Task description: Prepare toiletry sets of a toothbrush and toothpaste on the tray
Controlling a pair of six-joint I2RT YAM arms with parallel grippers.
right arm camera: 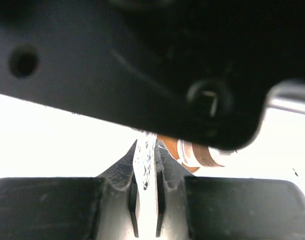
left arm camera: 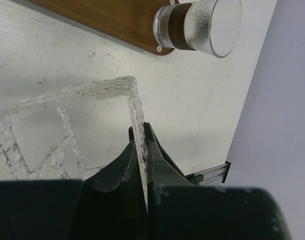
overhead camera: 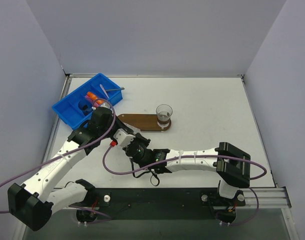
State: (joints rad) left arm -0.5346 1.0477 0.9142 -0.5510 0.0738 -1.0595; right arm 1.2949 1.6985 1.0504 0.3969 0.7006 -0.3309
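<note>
Tearing risk: your left tool [left arm camera: 142,136] and right tool [right arm camera: 146,152] both pinched the clear plastic film [left arm camera: 92,92]; uneven pulling might have ripped it.

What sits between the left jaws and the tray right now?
The left wrist view shows the clear textured plastic piece pinched in the jaws of the left gripper reaching that way, then bare white table up to the tray.

L arm [overhead camera: 67,155] + R arm [overhead camera: 192,161] crowd tray [overhead camera: 142,121] left end w/ clear plastic container [left arm camera: 92,92] in jaws; cup [overhead camera: 164,115] blocks right end; worktop [overhead camera: 217,105] right side open.
</note>
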